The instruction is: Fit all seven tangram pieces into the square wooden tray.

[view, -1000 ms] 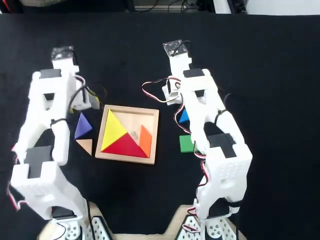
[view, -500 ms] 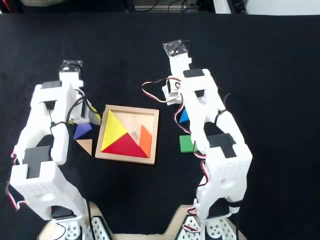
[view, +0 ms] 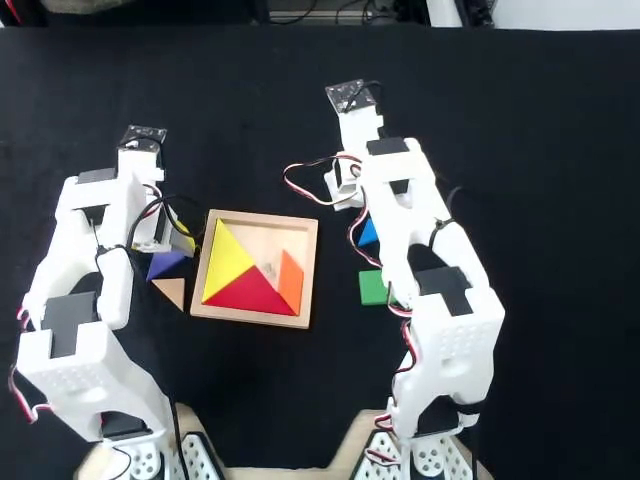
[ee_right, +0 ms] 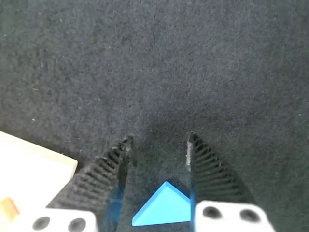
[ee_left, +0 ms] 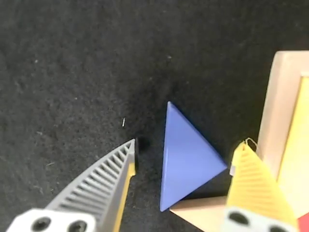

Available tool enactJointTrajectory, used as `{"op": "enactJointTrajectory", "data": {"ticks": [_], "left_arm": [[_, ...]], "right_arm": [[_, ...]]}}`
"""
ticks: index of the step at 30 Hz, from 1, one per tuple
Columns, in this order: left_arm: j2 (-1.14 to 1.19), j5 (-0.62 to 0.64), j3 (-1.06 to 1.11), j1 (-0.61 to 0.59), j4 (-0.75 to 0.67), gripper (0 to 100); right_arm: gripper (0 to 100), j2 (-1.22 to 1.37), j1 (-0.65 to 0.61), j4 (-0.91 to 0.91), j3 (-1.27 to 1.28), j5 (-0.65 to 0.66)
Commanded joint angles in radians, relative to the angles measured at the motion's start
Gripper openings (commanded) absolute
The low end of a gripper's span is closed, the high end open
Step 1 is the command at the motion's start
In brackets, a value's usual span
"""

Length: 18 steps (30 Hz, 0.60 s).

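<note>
High view: the tray holds three pieces. The left hand sits just beside its rim, over the blue triangle.

Left wrist view: the left hand is released and straddles the blue triangle, with one finger close to the tray. Recommend closing squarely on the triangle's edges and lifting clear of the rim.

Right wrist view: the right hand is released above a light-blue piece near the tray's corner.

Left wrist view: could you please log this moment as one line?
blue triangle beside tray | left gripper open around it | right gripper open
</note>
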Motion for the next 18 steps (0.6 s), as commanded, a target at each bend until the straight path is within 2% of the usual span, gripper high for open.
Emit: {"op": "enactJointTrajectory", "data": {"ticks": [1,5,9,18], "left_arm": [[-0.008,-0.02,-0.007,-0.01,-0.003,31],[-0.009,-0.025,-0.007,-0.008,-0.002,32],[-0.009,-0.084,-0.008,-0.007,0.029,32],[-0.002,-0.086,-0.01,-0.013,-0.002,31]], "right_arm": [[16.9,-0.05,-0.012,-0.014,-0.005,0.009],[16.9,-0.05,-0.012,-0.014,-0.005,0.009],[16.9,-0.05,-0.012,-0.014,-0.005,0.009],[16.9,-0.05,-0.012,-0.014,-0.005,0.009]]}}
